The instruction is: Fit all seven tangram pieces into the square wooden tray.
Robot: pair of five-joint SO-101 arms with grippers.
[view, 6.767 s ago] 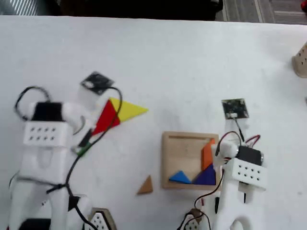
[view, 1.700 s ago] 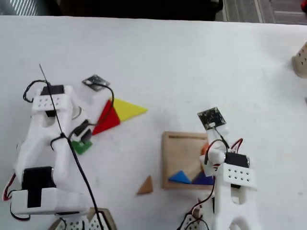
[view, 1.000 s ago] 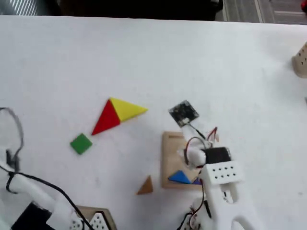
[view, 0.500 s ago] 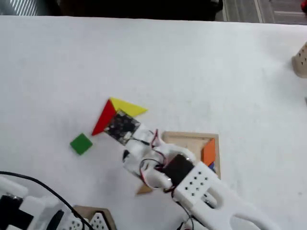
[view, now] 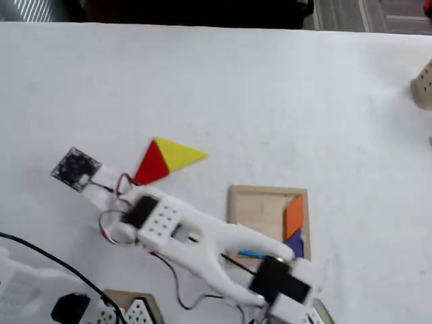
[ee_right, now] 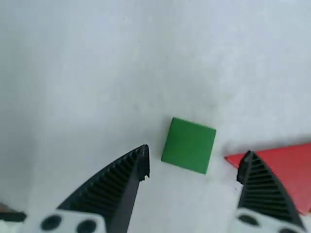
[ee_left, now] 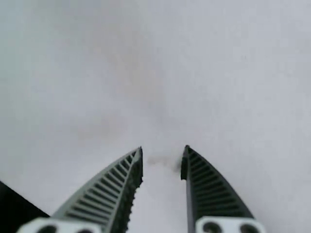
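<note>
My right gripper (ee_right: pixel 196 159) hangs open just above the table, its fingers either side of the green square (ee_right: pixel 188 145), which lies flat. A red triangle (ee_right: pixel 286 170) lies beside one finger. From above, my right arm (view: pixel 196 243) stretches from the front right across to the left, covering the green square. The red triangle (view: pixel 152 165) and yellow triangle (view: pixel 181 154) touch each other just beyond it. The wooden tray (view: pixel 260 202) holds an orange piece (view: pixel 293 214), a purple piece (view: pixel 295 241) and a blue piece (view: pixel 251 254). My left gripper (ee_left: pixel 162 156) is slightly open over bare white table.
My left arm (view: pixel 20 297) sits low at the front left corner. A wooden block with holes (view: pixel 422 85) stands at the far right edge. Another wooden object (view: pixel 128 307) sits at the front edge. The back half of the table is bare white.
My right arm has swung left from over the tray to above the green square. My left arm has pulled back from the pieces to the front left corner.
</note>
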